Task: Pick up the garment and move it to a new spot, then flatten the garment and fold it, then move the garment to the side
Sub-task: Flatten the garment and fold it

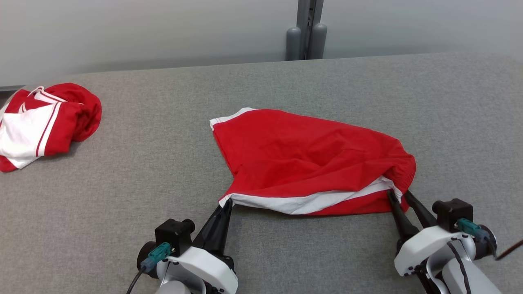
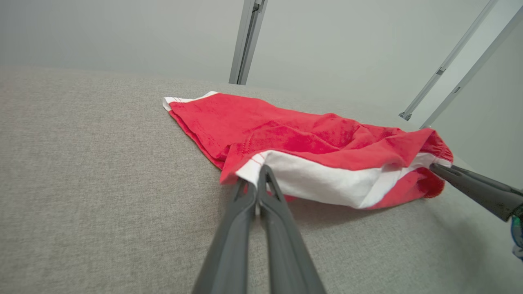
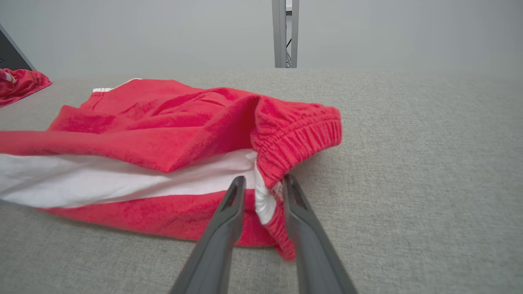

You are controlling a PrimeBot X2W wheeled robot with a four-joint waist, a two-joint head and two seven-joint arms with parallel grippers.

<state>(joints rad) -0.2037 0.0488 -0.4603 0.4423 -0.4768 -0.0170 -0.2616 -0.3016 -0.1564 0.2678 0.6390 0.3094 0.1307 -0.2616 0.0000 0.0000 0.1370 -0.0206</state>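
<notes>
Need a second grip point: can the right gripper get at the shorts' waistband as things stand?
Probably yes: the right gripper stands open, fingers either side of the shorts' bunched waistband; nothing blocks it.

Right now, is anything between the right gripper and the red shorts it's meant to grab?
Nothing visible. The right gripper has its fingers on either side of the waistband of the red shorts, though whether they pinch it is unclear. The left gripper is shut on the hem corner.

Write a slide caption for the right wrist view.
The right gripper straddles the elastic waistband corner of the red-and-white shorts, which lie rumpled on the grey table.
</notes>
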